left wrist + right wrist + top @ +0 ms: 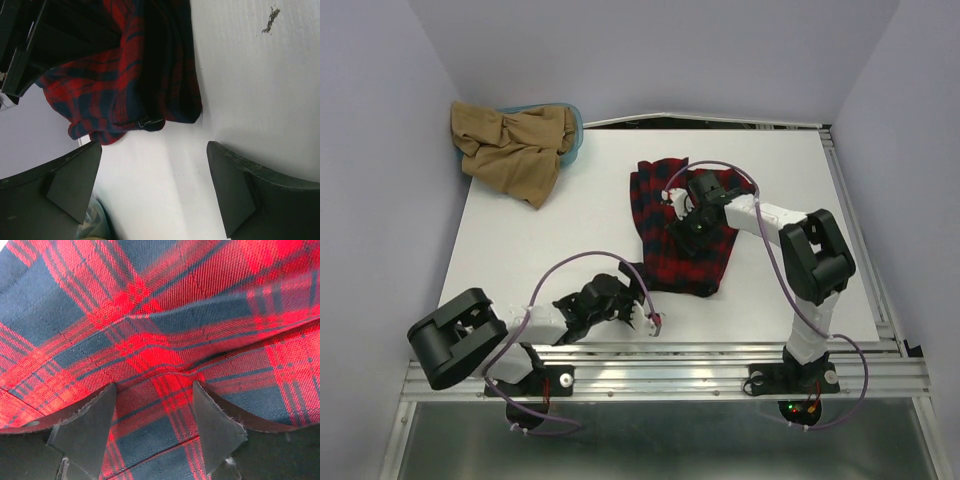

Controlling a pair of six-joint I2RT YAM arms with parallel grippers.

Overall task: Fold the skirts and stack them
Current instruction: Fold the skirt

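The red and navy plaid skirt (pixel 665 190) lies partly folded on the white table (pixel 540 250), right of centre. My right gripper (pixel 686 216) rests on top of it; in the right wrist view its open fingers press into the plaid cloth (pixel 165 315), a raised fold between the tips (pixel 154 390). My left gripper (pixel 642 300) is open and empty over bare table beside the skirt's near left corner; in the left wrist view (pixel 155 190) the skirt's edge (pixel 125 90) lies just ahead. The tan-brown skirt (pixel 510 145) lies crumpled at the back left.
A translucent teal tub (pixel 576 133) sits under the tan skirt in the back left corner. Purple walls close in the left, back and right. An aluminium rail (pixel 670 375) runs along the near edge. A dark fleck (pixel 270 19) marks the table.
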